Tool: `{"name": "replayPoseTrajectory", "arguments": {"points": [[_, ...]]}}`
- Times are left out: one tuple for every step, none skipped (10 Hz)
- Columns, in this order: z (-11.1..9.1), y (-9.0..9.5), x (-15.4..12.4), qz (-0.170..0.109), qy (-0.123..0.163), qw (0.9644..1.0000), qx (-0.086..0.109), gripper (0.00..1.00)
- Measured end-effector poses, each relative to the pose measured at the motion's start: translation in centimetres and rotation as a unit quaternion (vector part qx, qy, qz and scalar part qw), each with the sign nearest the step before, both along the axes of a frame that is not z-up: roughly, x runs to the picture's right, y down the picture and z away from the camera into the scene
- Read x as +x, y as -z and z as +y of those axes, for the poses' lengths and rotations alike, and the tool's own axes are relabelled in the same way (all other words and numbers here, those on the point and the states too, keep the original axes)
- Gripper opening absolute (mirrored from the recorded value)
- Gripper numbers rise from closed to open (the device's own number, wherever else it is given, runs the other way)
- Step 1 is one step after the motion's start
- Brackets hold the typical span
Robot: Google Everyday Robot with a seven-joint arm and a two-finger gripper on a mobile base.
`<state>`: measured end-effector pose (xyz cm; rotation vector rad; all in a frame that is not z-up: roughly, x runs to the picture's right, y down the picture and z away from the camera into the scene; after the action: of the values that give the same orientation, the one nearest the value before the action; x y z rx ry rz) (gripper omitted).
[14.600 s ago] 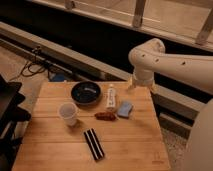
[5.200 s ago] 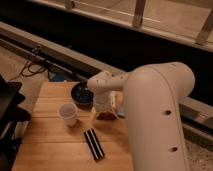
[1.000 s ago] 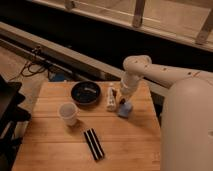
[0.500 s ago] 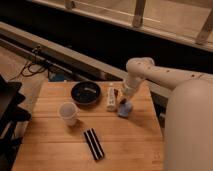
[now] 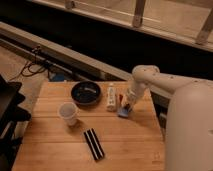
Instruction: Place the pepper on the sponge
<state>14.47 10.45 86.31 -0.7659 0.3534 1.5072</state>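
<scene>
The light-blue sponge [image 5: 123, 113] lies on the wooden table [image 5: 60, 150], right of the white bottle. A small dark red pepper [image 5: 129, 106] shows at the sponge's upper right edge, on or just over it; I cannot tell whether it rests there. My gripper [image 5: 128, 101] hangs directly above the pepper, at the end of the white arm that reaches in from the right. The gripper partly hides the pepper.
A white bottle [image 5: 111, 96] stands just left of the sponge. A dark bowl [image 5: 85, 93] sits at the back centre, and a white cup [image 5: 67, 113] is at the left. A black ribbed bar [image 5: 93, 144] lies near the front. The table's right edge runs close by the sponge.
The pepper, which earlier lay on the table left of the sponge, is now at the sponge under the gripper. Over the last second the arm has drifted slightly right.
</scene>
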Motion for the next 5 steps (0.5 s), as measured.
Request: {"name": "replayPoseTrajectory", "arguments": {"points": [[0.3,-0.2,0.0,0.002,-0.002,1.0000,-0.005,0.50],[0.7,-0.2,0.0,0.003,-0.001,0.9999,-0.012,0.60],[1.0,-0.2,0.2,0.005,-0.001,0.9999,-0.016,0.70],[1.3,-0.2,0.4,0.008,0.001,0.9998,-0.019,0.78],[1.1,0.2,0.5,0.011,0.007,0.9998,-0.016,0.80]]}}
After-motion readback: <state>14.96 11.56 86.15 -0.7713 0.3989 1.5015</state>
